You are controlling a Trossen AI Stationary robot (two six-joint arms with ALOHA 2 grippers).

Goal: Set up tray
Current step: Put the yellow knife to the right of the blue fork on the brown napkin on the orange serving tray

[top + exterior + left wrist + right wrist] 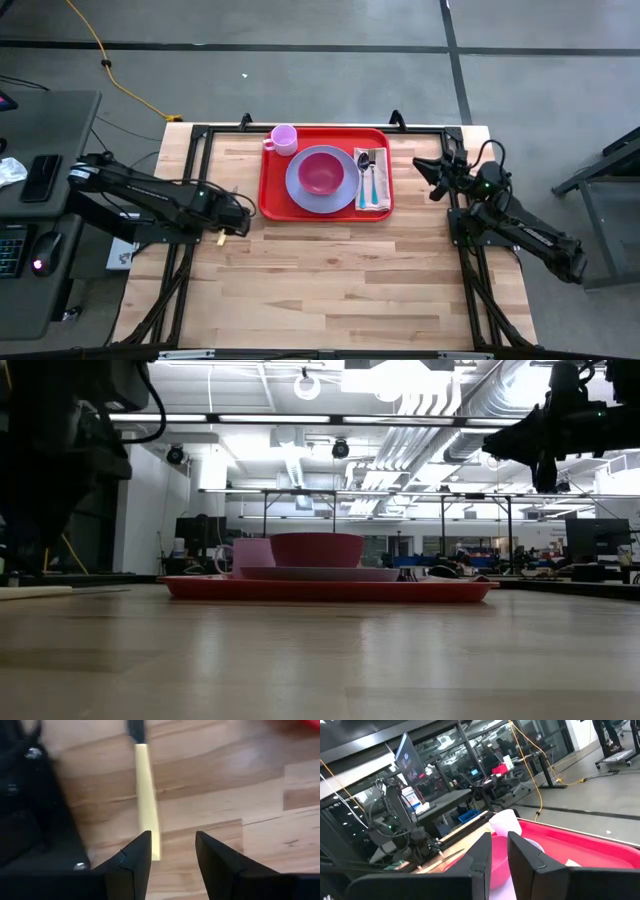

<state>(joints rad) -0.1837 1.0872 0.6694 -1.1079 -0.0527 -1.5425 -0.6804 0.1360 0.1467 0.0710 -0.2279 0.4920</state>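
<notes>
Tray (270, 190): red, flat, raised rim, rounded corners; lies on the wooden table (320, 290) toward the far edge, roughly centred between the two arms.
On the tray: lavender plate (298, 190) at the middle with a pink bowl (320, 172) in it; pink cup (284, 138) at the tray's far left corner; napkin (379, 200) along the right side carrying spoon (362, 170) and fork (372, 175).
Progress, as a judgement: looks nearly laid, the knife left to add.
Left gripper (240, 222): low over the table just beyond the tray's near left corner, fingers spread apart, empty.
Near the left gripper: knife with a pale yellow handle (147, 795) flat on the wood, just ahead of the fingers, not gripped.
Right gripper (428, 172): raised, off the tray's right side, aimed across it; fingers (485, 852) nearly together with a narrow slit between, nothing held.
Handling of the tray, as a judgement: stiff plastic, light by itself, smooth enough to slide on the wood; loaded, likely to tip its dishes if lifted from one side.
Where to take hold: rim at the short ends, both sides together, kept level; the bare left edge offers the freest grip.
Risk: cup and bowl sit loose, apt to shift on a jolt.
</notes>
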